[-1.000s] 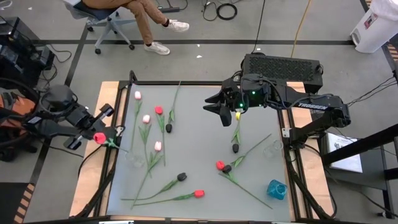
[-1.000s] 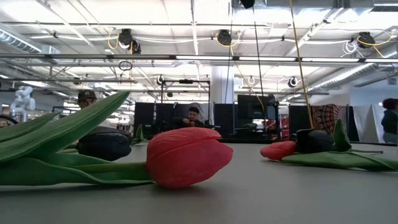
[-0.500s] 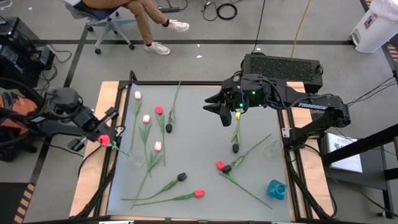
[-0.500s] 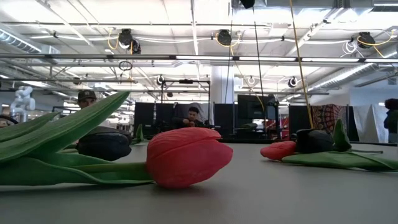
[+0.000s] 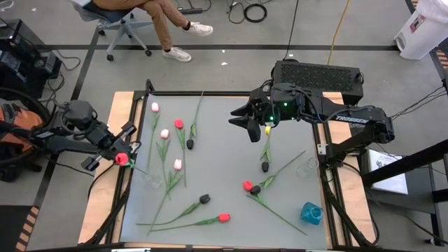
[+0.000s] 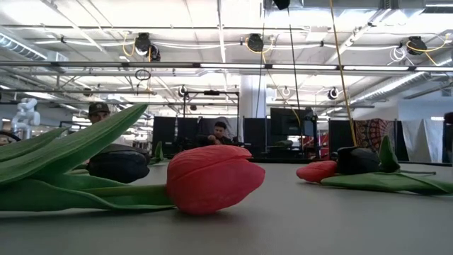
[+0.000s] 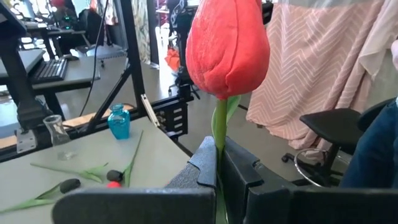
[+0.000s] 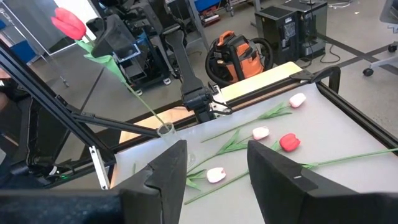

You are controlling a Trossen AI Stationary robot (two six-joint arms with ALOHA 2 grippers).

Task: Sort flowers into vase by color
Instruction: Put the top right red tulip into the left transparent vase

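Left gripper: the left gripper (image 5: 117, 152) is clamped on the stem of a red tulip (image 7: 227, 46), just under the head; it hangs over the table's edge at 9 o'clock.
Stem end: in the right wrist view the long stem runs down from the head to the mouth of a clear vase (image 8: 165, 129); whether the tip is inside I cannot tell.
Step in hand, my judgement: to put this red flower into the vase; it is best to keep the stem close to upright, lower slowly, and let go only when the stem leans on the glass rim.
Risk: the thin stem can bend and slip past the small mouth.
Right gripper: the right gripper (image 8: 216, 167) waits with fingers apart and empty above the table at 1 o'clock.
Other flowers: the remaining tulips (image 5: 178, 164) lie spread on the table (image 5: 224, 157), pink ones at 10 o'clock, red and black at 5 o'clock.
Blue vase: a blue vase (image 5: 311, 213) stands at 4 o'clock.
Only the high view: the whole layout and both arms.
Only the low view: one red head (image 6: 209, 178) lying flat, very near; no gripper shows there.
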